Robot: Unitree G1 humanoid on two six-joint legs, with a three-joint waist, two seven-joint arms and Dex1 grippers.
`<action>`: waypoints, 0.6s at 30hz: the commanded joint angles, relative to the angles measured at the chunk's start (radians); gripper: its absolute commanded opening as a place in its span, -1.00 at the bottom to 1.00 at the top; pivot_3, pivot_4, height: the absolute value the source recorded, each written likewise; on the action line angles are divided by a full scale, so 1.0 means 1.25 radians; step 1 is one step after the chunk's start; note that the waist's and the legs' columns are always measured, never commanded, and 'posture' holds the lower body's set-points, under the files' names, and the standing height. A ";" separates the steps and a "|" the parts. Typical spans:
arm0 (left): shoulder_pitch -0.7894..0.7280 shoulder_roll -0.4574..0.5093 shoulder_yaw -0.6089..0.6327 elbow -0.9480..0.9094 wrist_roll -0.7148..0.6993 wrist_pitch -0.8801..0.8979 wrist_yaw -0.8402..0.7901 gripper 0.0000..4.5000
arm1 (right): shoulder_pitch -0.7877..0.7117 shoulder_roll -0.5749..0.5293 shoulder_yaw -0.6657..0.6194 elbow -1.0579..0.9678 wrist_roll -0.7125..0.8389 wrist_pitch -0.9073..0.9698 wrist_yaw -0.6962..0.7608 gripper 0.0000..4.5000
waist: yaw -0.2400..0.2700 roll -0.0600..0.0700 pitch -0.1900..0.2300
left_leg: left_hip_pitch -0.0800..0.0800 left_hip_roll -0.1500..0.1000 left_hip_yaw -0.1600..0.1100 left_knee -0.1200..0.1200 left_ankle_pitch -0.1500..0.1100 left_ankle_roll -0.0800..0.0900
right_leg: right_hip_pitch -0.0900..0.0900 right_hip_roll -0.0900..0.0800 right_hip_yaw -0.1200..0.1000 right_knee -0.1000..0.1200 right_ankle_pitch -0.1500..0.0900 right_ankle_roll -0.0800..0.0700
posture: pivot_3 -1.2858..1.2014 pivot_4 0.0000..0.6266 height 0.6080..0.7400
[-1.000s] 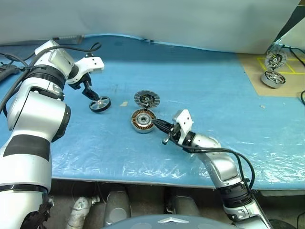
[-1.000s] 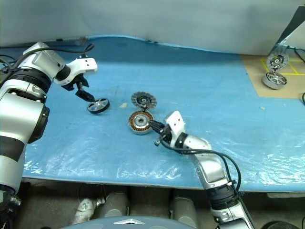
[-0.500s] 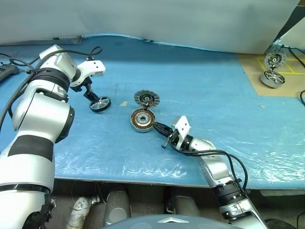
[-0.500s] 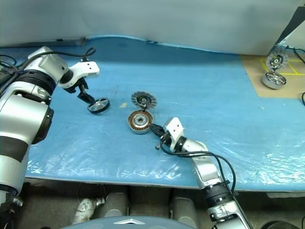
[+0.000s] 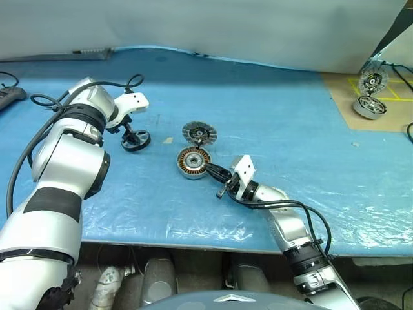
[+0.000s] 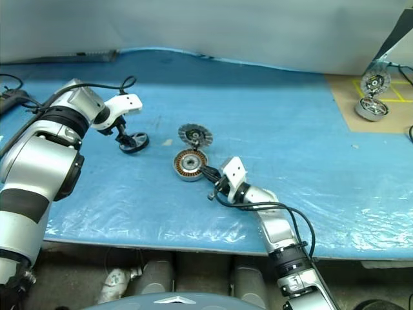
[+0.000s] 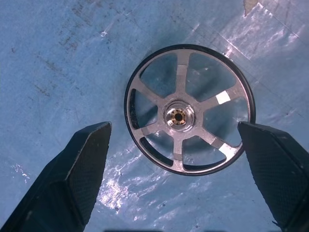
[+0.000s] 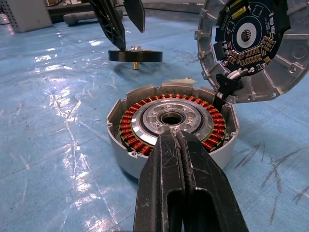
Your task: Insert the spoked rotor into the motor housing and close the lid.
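The spoked rotor [image 7: 188,121] lies flat on the blue mat, left of the motor housing [image 5: 193,162]. My left gripper [image 7: 176,130] hangs open just above it, pointing down, with one finger [image 7: 82,164] on each side of the rim and apart from it. The housing stands open, showing copper windings [image 8: 145,145] around a silver hub. Its lid [image 5: 199,134] is swung back behind it, inner face showing. My right gripper [image 8: 176,137] is shut and empty. It lies level, with its tips at the housing's near rim.
A similar motor unit [image 5: 369,106] sits on tan cardboard [image 5: 342,97] at the far right. A small tan scrap [image 5: 168,140] lies between rotor and lid. Cables [image 5: 10,93] trail at the far left. The table's front edge [image 5: 193,242] runs close below the right arm.
My left gripper has sunk toward the rotor and now straddles it from above. The rotor, the housing and the right gripper have kept their places.
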 commanded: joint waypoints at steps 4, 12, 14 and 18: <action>0.000 -0.005 0.018 -0.001 0.001 0.004 0.025 1.00 | 0.009 0.001 0.002 -0.032 -0.006 -0.003 -0.014 -1.00 | 0.004 0.000 0.000 | 0.000 0.000 0.000 0.000 0.000 0.000 | 0.000 0.000 0.000 0.000 0.000 0.000 | 0.03 -0.52 1.00; -0.002 -0.024 0.017 -0.001 0.003 -0.003 0.023 0.45 | 0.007 -0.004 -0.002 -0.038 -0.008 0.001 -0.023 -1.00 | 0.009 0.000 0.000 | 0.000 0.000 0.000 0.000 0.000 0.000 | 0.000 0.000 0.000 0.000 0.000 0.000 | 0.03 -0.52 1.00; -0.001 -0.029 0.017 -0.001 0.002 -0.001 0.021 0.45 | 0.011 -0.004 -0.004 -0.046 -0.004 -0.002 -0.022 -1.00 | 0.009 0.000 0.000 | 0.000 0.000 0.000 0.000 0.000 0.000 | 0.000 0.000 0.000 0.000 0.000 0.000 | 0.03 -0.52 1.00; 0.011 -0.038 0.023 0.001 -0.003 0.004 0.031 0.45 | 0.023 -0.004 -0.017 -0.089 0.030 0.003 -0.006 -1.00 | 0.009 0.000 0.000 | 0.000 0.000 0.000 0.000 0.000 0.000 | 0.000 0.000 0.000 -0.001 0.001 0.001 | 0.03 -0.52 1.00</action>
